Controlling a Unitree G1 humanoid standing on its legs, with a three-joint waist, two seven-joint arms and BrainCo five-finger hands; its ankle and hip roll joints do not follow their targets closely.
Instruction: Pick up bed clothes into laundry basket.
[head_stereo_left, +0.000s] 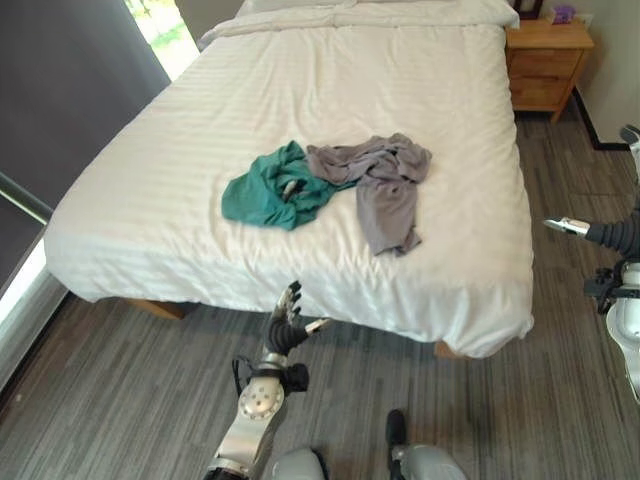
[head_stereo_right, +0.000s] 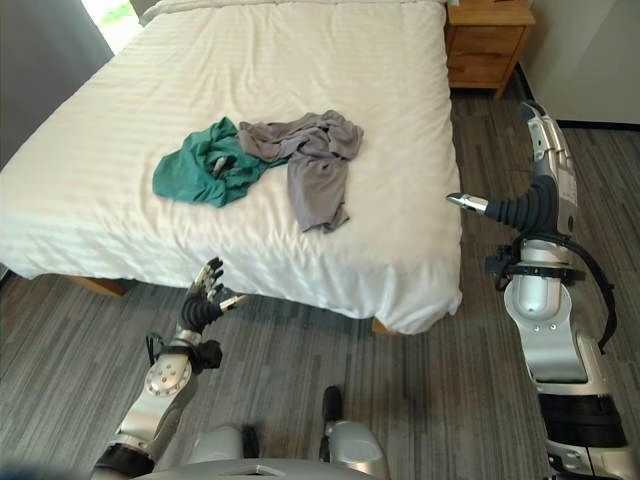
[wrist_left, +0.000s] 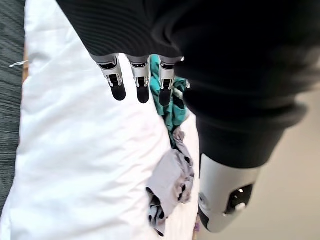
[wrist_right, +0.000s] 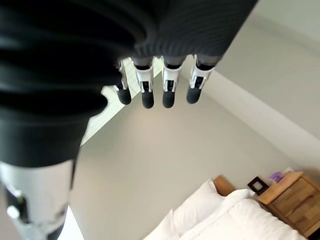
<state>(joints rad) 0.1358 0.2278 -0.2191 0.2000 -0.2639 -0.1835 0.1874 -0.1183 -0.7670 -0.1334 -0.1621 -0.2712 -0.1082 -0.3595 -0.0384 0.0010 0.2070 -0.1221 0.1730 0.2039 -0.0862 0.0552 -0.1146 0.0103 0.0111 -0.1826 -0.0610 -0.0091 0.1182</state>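
**Clothes on the bed, both hands empty**

The room had grey wood-grain flooring (head_stereo_left: 120, 380) and a wide bed (head_stereo_left: 200, 230) under a white striped cover. Near the middle of that cover lay the clothes: a teal garment (head_stereo_left: 268, 192) bunched in a heap, and a grey garment (head_stereo_left: 385, 180) touching it on its right side, crumpled at the top with one part trailing down toward the foot of the bed. Both lay flat on the cover, well apart from either of my hands.

My left hand (head_stereo_left: 288, 322) was raised in front of the foot edge of the bed, below the teal heap, fingers loosely spread and holding nothing; my left wrist view showed the fingers (wrist_left: 142, 80) straight, pointing over the white cover toward the clothes. My right hand (head_stereo_right: 470, 204) was out beside the bed's right edge, over the floor, fingers (wrist_right: 167, 85) extended and empty.

A wooden nightstand (head_stereo_left: 545, 62) stood at the head of the bed on the right, white pillows (head_stereo_left: 380, 12) lay along the headboard end, and a dark curtain (head_stereo_left: 60, 90) hung at the left.
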